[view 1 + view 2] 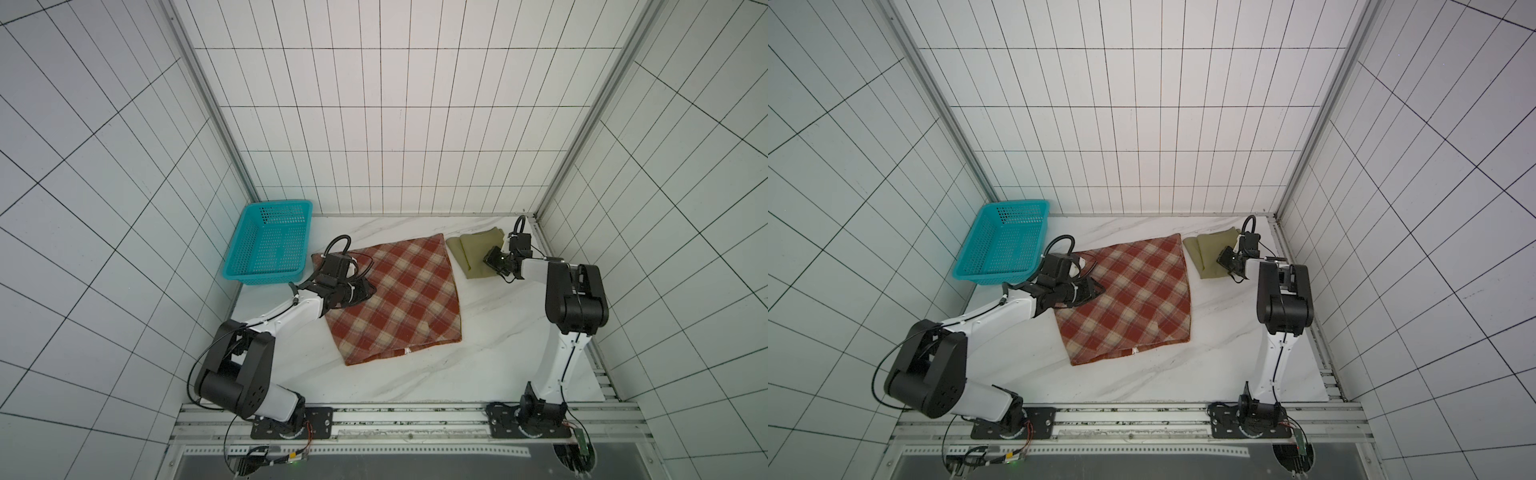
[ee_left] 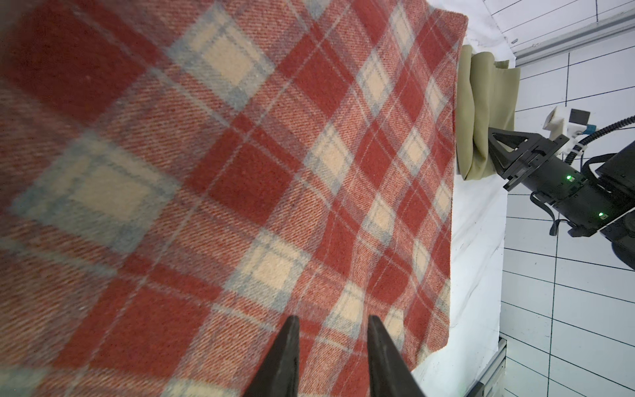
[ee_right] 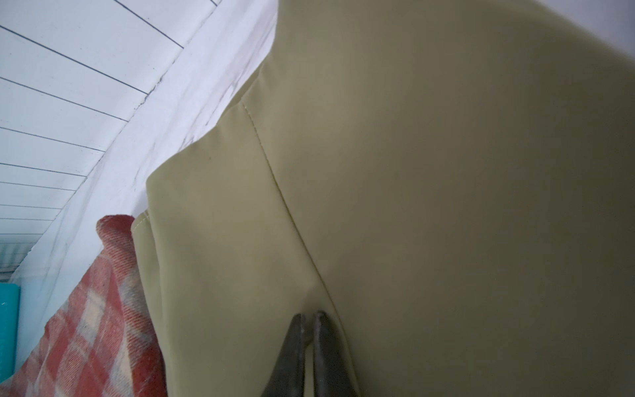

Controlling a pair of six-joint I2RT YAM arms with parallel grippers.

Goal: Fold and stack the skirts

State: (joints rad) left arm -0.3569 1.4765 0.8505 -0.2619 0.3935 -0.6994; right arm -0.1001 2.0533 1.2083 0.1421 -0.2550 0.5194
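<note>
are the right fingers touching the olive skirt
Touching: the right wrist view shows the fingers closed on the olive skirt, cloth puckered at their tips.

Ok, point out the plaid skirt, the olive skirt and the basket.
plaid skirt (image 1: 399,299), in a top view, middle of the spread cloth.
olive skirt (image 1: 469,251), in a top view, on its uncovered cloth.
basket (image 1: 262,276), in a top view, near front wall.

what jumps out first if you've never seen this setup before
The big red-and-cream plaid skirt spread mid-table grabs the eye, with the left claw open over its left side. Next, the bright teal basket at the far left corner, and the olive skirt at the far right, pinched by the right claw.
</note>
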